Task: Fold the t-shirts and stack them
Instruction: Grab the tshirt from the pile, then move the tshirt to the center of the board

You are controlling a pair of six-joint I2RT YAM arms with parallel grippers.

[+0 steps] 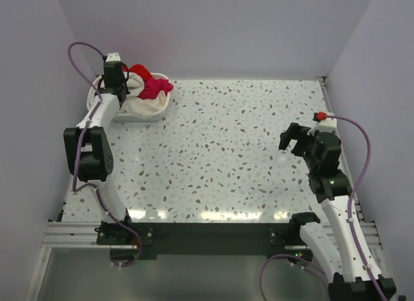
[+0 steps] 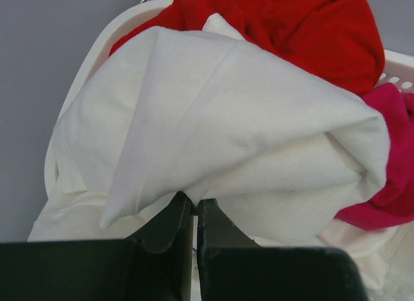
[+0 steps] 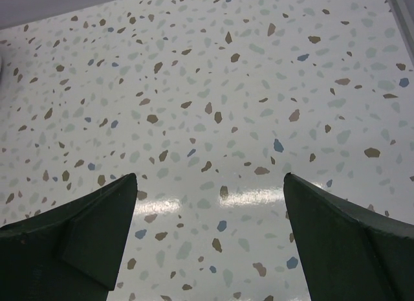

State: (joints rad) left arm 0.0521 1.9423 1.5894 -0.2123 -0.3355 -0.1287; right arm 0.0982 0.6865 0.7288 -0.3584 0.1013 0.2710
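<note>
Tabletop bore one basket, three t-shirts. Wrist view alone showed left end effector pinching white t-shirt; right end effector gaped.

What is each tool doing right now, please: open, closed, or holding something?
Left tool: closed, pinching a fold of the white t-shirt.
Right tool: open, holding nothing.

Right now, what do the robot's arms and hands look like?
The left arm and right arm are white tubes with chunky black joints. A purple cable loops along each. The left hand and right hand have two dark wedge-shaped fingers. A small red tab marks the right wrist.
</note>
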